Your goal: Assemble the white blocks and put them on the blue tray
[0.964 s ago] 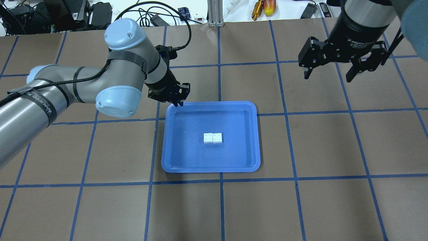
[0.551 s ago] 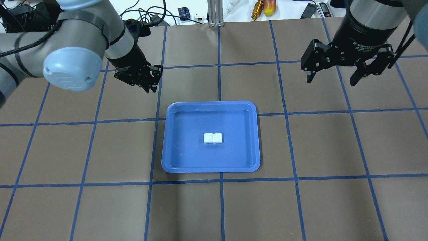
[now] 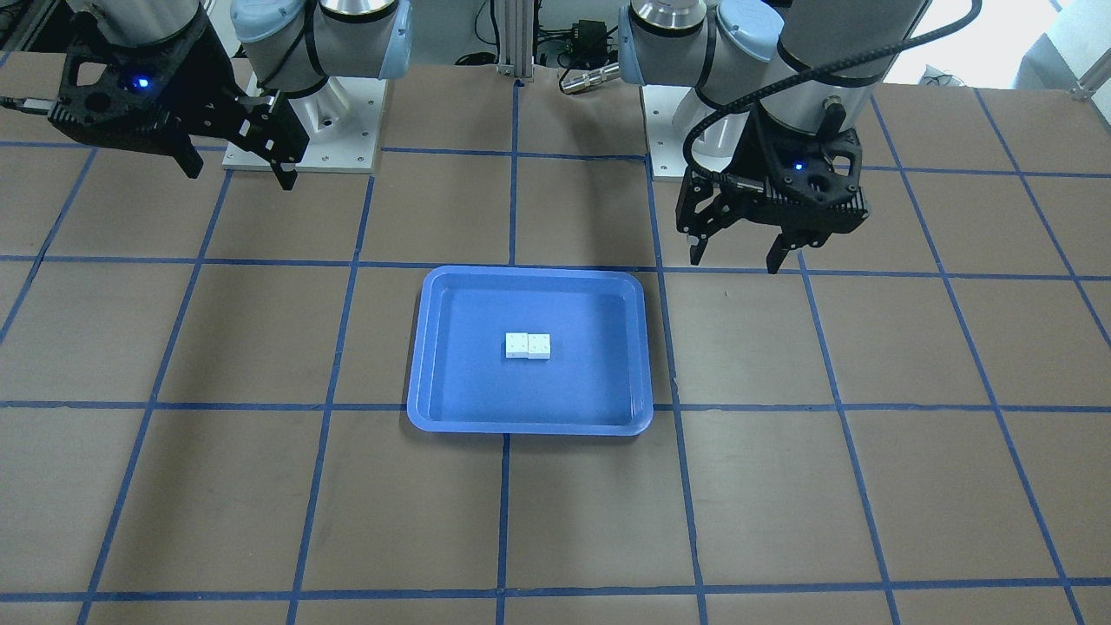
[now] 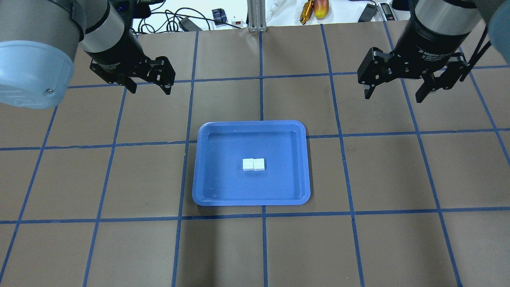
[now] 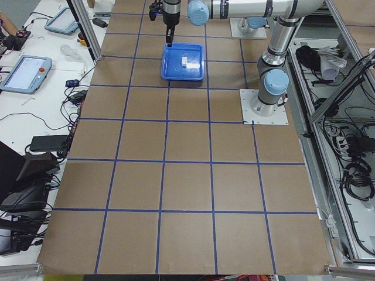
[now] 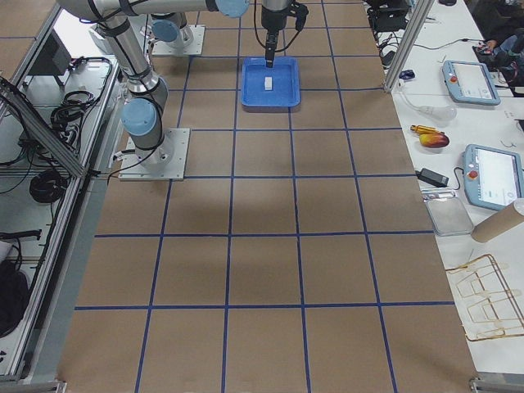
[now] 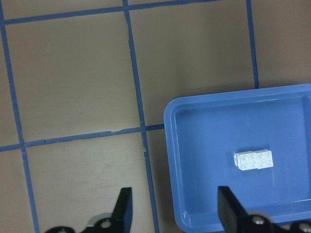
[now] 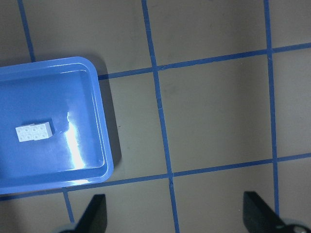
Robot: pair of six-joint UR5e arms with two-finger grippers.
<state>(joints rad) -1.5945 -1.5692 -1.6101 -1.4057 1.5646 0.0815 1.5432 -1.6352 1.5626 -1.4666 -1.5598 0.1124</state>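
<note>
The two white blocks [image 4: 254, 164] lie side by side, touching, in the middle of the blue tray [image 4: 207, 191]. They also show in the front view [image 3: 528, 346], the left wrist view [image 7: 253, 160] and the right wrist view [image 8: 33, 131]. My left gripper [image 4: 148, 87] is open and empty, raised above the table to the far left of the tray. My right gripper [image 4: 393, 92] is open and empty, raised to the far right of the tray. In the front view the left gripper [image 3: 733, 259] is on the right and the right gripper [image 3: 236, 174] on the left.
The table is brown with a grid of blue tape lines. Cables, tools and a metal post [image 4: 255, 16] lie beyond its far edge. The arm bases [image 3: 304, 130] stand at the robot's side of the table.
My left arm has drawn back from the tray's far left corner, up and to the left, and its gripper now hangs open over the bare table. The right gripper barely moved. The blocks stayed put.
</note>
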